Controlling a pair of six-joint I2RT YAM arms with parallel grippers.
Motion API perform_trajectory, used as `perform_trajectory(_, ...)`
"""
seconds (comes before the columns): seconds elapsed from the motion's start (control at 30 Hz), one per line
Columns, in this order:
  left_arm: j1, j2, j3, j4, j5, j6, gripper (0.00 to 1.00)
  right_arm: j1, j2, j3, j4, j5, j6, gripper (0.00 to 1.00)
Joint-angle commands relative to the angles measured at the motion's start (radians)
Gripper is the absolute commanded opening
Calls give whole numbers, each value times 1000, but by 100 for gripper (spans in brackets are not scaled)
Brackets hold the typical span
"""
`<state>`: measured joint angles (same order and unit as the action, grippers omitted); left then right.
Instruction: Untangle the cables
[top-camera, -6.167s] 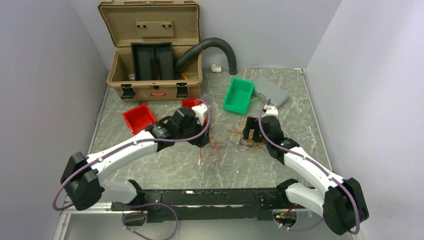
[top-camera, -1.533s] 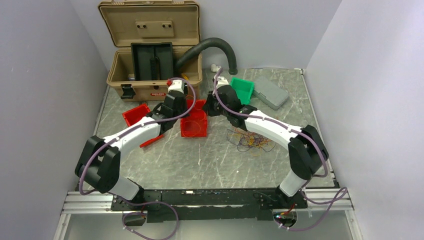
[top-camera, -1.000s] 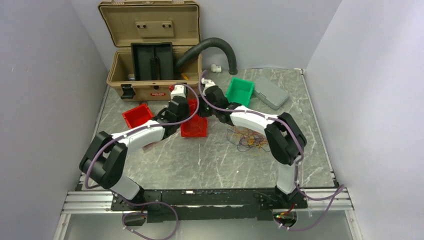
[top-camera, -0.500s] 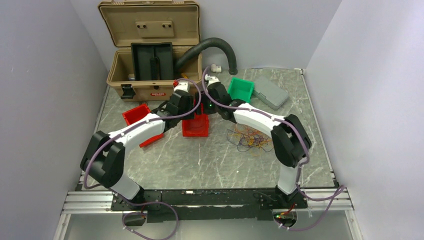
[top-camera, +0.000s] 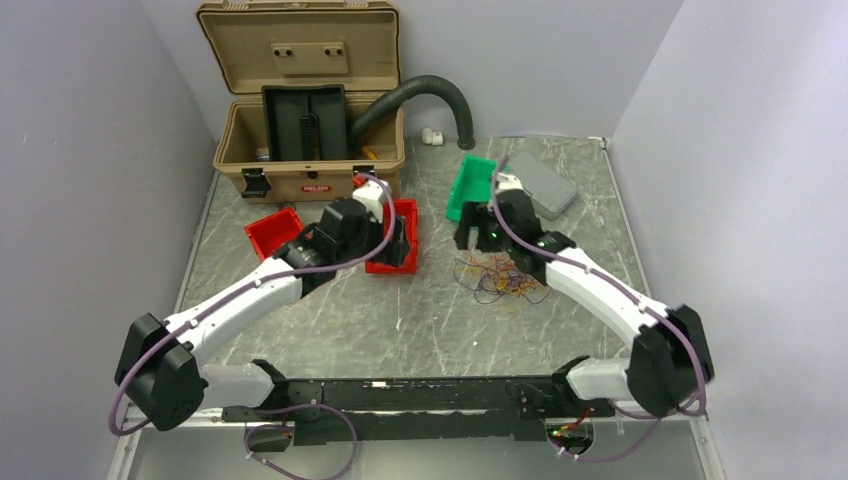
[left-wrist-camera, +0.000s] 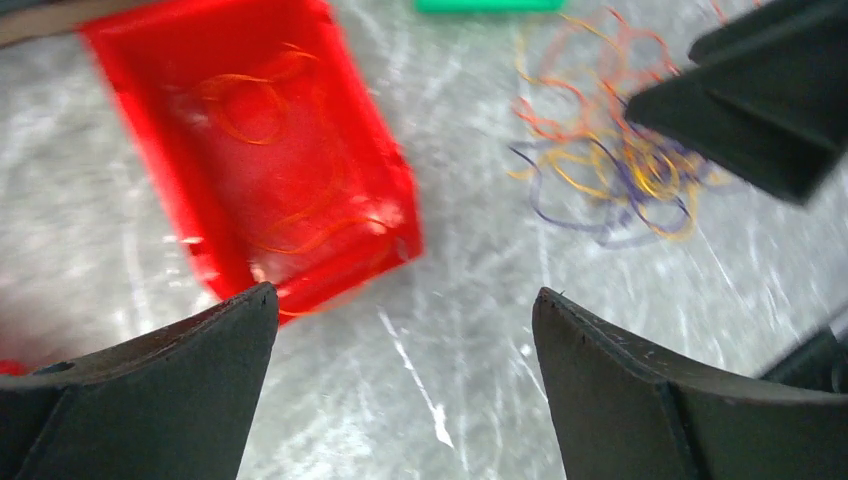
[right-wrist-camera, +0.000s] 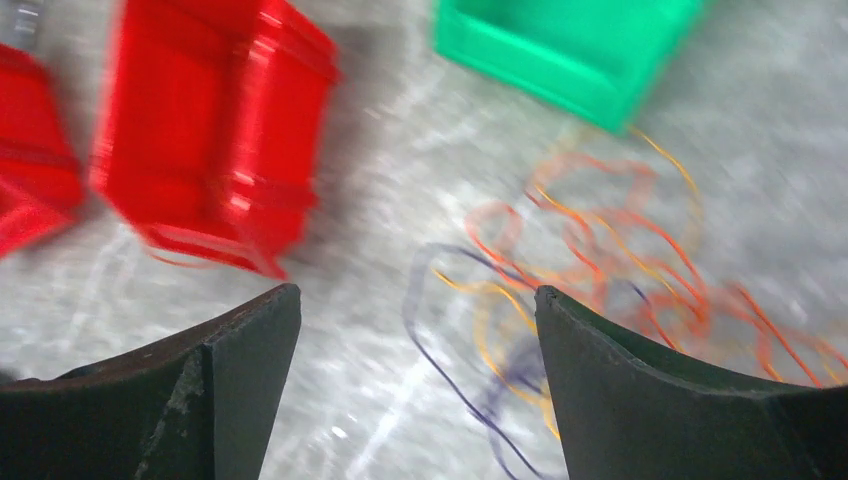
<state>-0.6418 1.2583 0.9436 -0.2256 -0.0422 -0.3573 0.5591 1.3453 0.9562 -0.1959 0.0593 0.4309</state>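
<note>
Orange strands (left-wrist-camera: 250, 110) lie in the red bin (left-wrist-camera: 350, 260) under my left hand (left-wrist-camera: 400, 300), which is released and empty. The rest of the cables (right-wrist-camera: 600, 260) sit knotted on the bench (left-wrist-camera: 480, 330) to the right of that bin and in front of the green bin (right-wrist-camera: 560, 60), just below my right hand (right-wrist-camera: 417, 292), also spread wide, holding nothing. I reckon the way is to drop onto one outlying loop, pinch only that colour, and draw it out slowly so the others don't drag along.
</note>
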Motion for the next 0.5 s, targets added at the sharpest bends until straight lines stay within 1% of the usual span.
perform_trajectory(0.0, -107, 1, -28, 101, 95, 54, 99, -76, -197, -133, -129, 61, 10, 90)
perform_trajectory(0.1, -168, 92, 23, 132, 137, 60, 99, -154, -284, -202, -186, 41, 22, 89)
perform_trajectory(0.17, -197, 174, 88, 141, 174, 64, 96, -202, -324, -237, -223, 11, 36, 89)
perform_trajectory(0.23, -221, 251, 127, 173, 212, 67, 97, -239, -367, -267, -246, 2, 73, 90)
perform_trajectory(0.37, -254, 401, 193, 218, 274, 110, 96, -275, -459, -318, -276, -2, 165, 86)
perform_trajectory(0.47, -271, 483, 250, 214, 283, 167, 91, -279, -501, -347, -284, -16, 235, 84)
